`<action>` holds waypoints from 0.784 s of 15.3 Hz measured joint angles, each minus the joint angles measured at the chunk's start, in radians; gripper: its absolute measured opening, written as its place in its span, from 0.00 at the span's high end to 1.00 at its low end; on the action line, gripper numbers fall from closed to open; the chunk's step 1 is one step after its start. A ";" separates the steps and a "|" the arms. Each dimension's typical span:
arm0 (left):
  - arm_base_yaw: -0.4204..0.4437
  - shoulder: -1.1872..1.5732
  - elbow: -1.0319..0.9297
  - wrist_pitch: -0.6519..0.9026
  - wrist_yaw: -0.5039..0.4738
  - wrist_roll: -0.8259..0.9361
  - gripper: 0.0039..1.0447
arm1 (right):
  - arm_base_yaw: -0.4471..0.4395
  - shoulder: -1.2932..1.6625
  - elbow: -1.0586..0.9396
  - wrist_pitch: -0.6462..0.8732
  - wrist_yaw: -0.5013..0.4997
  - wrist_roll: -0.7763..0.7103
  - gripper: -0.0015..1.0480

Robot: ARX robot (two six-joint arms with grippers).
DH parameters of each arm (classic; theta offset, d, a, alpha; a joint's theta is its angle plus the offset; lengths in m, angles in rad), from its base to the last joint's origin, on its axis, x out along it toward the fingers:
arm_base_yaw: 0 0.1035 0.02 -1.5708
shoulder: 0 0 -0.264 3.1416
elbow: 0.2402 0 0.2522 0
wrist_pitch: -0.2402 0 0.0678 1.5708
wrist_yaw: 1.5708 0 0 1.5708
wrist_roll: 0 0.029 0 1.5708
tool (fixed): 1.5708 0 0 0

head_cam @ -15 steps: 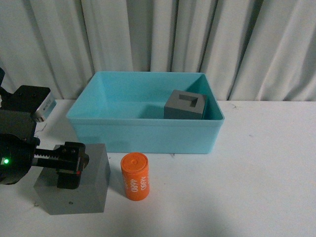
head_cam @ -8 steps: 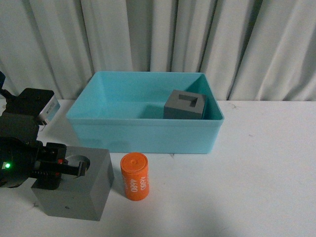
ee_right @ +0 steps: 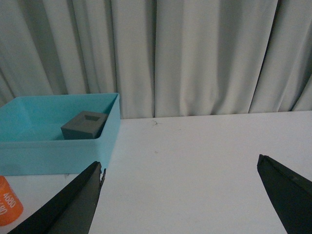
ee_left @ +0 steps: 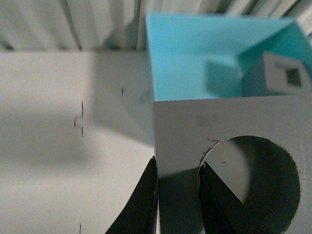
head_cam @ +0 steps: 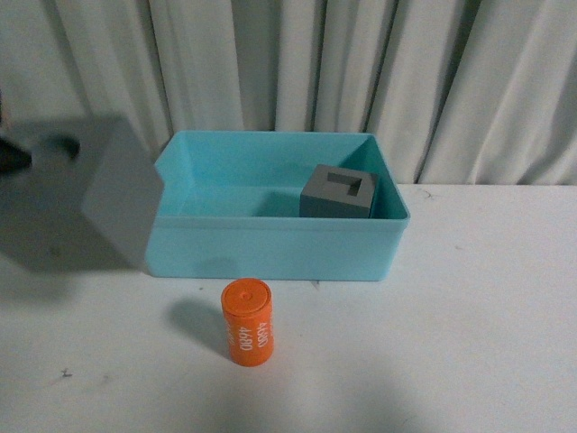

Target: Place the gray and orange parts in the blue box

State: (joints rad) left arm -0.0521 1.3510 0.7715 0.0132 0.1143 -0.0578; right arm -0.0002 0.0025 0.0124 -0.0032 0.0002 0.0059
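The gray cube with the round recess (head_cam: 86, 185) hangs blurred in the air at the left, in front of the blue box's (head_cam: 270, 248) left corner. My left gripper (ee_left: 178, 195) is shut on this cube (ee_left: 195, 126), one finger outside its wall and one inside the recess. The gray cube with the rectangular hole (head_cam: 338, 192) sits inside the box at its right end. In front of the box, the orange cylinder (head_cam: 247, 321) with white digits stands on the table. My right gripper (ee_right: 180, 195) is open above bare table, right of the box (ee_right: 53, 151).
A white table (head_cam: 469, 316) carries everything, and gray curtains (head_cam: 451, 81) hang close behind it. The lifted cube throws a shadow on the table at the left (head_cam: 54, 248). In the right wrist view the orange cylinder (ee_right: 7, 207) shows at the frame's edge.
The gray cube with the round recess has risen off the table's front left and now hangs high beside the box's left end. The left arm has mostly left the front view.
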 joint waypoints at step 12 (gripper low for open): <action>-0.118 0.603 0.525 0.162 -0.179 0.097 0.83 | 0.000 0.000 0.000 0.000 0.000 0.000 0.06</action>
State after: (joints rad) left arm -0.1703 1.9545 1.2964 0.1749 -0.0650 0.0395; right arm -0.0002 0.0025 0.0124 -0.0032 0.0002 0.0059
